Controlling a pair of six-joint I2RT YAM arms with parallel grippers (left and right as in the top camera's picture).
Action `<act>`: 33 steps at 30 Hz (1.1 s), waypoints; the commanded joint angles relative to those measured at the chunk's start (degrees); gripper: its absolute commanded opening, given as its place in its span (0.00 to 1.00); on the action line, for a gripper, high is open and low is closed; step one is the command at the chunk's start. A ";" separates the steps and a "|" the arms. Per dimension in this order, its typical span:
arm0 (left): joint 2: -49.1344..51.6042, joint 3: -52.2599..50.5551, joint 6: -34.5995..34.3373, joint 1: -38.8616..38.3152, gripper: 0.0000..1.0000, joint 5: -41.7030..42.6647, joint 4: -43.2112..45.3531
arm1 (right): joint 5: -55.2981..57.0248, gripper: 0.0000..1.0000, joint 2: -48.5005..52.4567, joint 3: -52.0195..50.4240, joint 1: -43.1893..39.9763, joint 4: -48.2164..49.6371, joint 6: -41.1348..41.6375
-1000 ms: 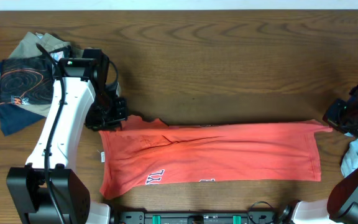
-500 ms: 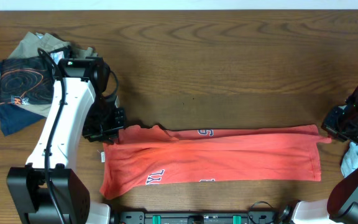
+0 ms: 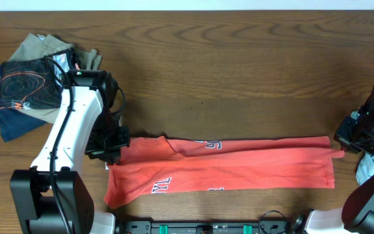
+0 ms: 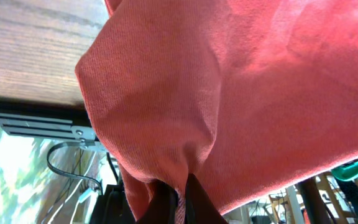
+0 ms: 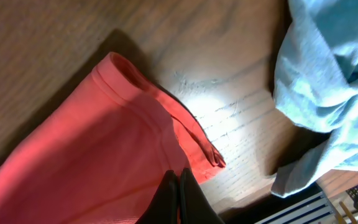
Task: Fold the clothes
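While both arms are gripping its upper edge, the coral-red T-shirt (image 3: 239,166) is lying as a long band on the wooden table (image 3: 239,65), stretched between the two sets of fingers. We are seeing the left gripper (image 4: 178,190) pinching a bunched corner of the red cloth, fingers pressed together on it. The right gripper (image 5: 178,177) is likewise clamping the hemmed edge at the opposite end. White block letters are showing: we are reading "YL" nearer the left fingers, while the marks on the fold and the lower edge are too cut off to read. The light-blue garment (image 5: 328,74) is lying crumpled just beside the right fingers. A pile of other clothes (image 3: 24,84) is sitting well apart from the left fingers, its dark top piece bearing a swirl print and a small orange mark we cannot read.
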 commanded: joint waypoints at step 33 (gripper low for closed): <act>2.21 -6.27 -3.39 0.24 0.64 -0.02 22.40 | -3.56 0.54 -0.72 -9.31 -0.66 7.78 -4.70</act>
